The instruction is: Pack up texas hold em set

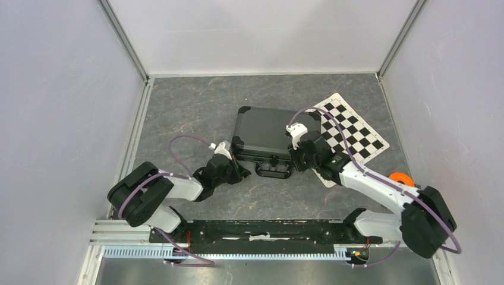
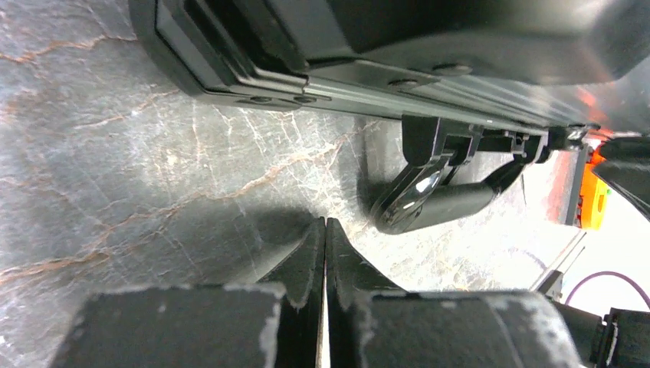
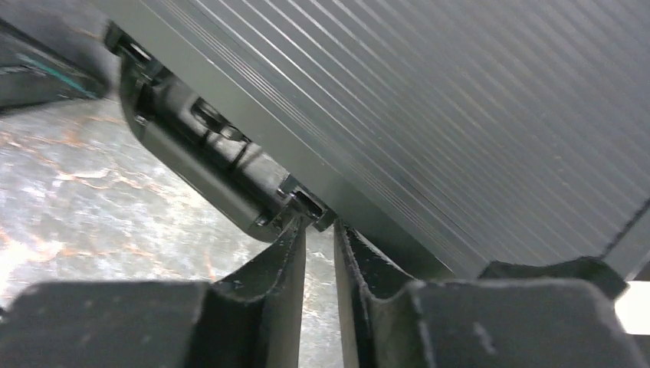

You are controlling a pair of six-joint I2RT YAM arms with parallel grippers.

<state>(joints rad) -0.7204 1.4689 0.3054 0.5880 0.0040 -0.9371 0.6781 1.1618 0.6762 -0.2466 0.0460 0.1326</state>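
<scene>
The black case (image 1: 261, 127) of the texas hold em set lies closed on the grey table, its handle (image 1: 273, 169) facing the arms. Chips, cards and dice are out of sight. My left gripper (image 1: 240, 171) rests low at the case's front left corner, shut and empty; in the left wrist view its tips (image 2: 325, 224) meet just short of the handle (image 2: 437, 201). My right gripper (image 1: 293, 158) is at the front right edge. There its fingers (image 3: 320, 227) stand a narrow gap apart, tips touching the latch (image 3: 207, 169) under the ribbed lid (image 3: 460, 115), table showing between them.
A black-and-white checkered mat (image 1: 356, 133) lies partly under the case's right side. An orange ring (image 1: 401, 178) sits beside the right arm. White walls enclose the table on three sides, and the arms' base rail (image 1: 261, 231) runs along the near edge.
</scene>
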